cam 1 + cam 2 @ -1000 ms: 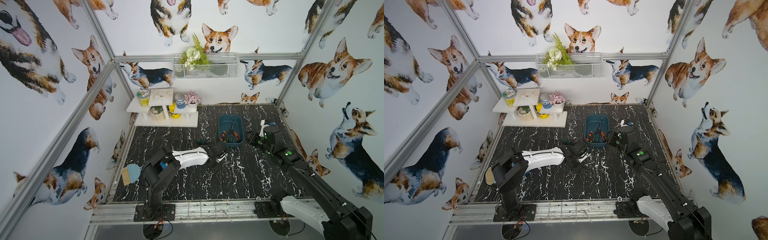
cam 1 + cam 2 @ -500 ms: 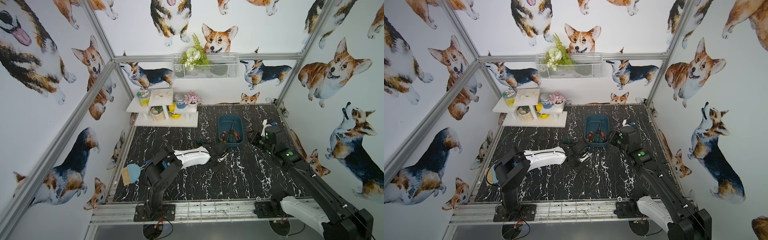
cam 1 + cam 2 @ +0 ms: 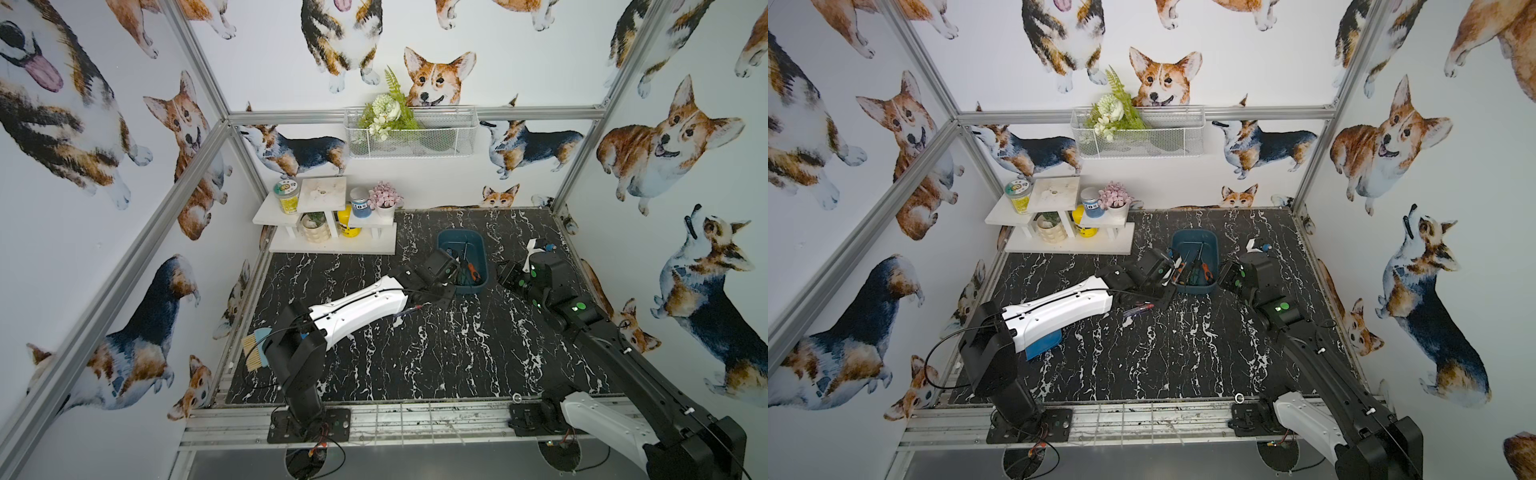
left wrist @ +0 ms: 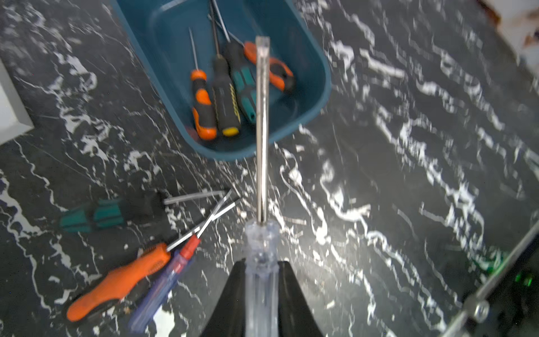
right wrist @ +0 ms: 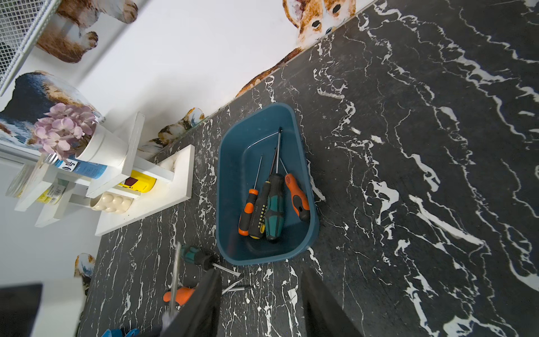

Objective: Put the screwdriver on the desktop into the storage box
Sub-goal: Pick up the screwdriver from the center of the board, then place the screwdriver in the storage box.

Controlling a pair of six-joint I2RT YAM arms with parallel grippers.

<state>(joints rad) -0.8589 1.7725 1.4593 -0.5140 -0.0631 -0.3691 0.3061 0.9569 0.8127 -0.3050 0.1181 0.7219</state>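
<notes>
My left gripper (image 4: 260,294) is shut on the clear handle of a screwdriver (image 4: 261,116). Its steel shaft points out over the near end of the teal storage box (image 4: 316,96). Several screwdrivers (image 5: 274,210) lie inside the box (image 5: 242,163). On the desktop (image 4: 393,189) just in front of the box lie a green-handled screwdriver (image 4: 99,214), an orange one (image 4: 116,283) and a blue translucent one (image 4: 163,289). In a top view the left wrist (image 3: 442,268) hovers at the box's (image 3: 453,243) near left corner. My right gripper (image 5: 262,306) stands open and empty to the box's right.
A white tiered shelf (image 3: 332,245) with jars and a flower pot stands at the back left. A wire basket (image 3: 411,133) hangs on the back wall. A brush (image 3: 253,349) and blue dustpan (image 3: 1042,343) lie at the left edge beside the left arm's base.
The left gripper has shut on the clear-handled screwdriver and carried it from the desktop toward the box. The right arm has barely shifted.
</notes>
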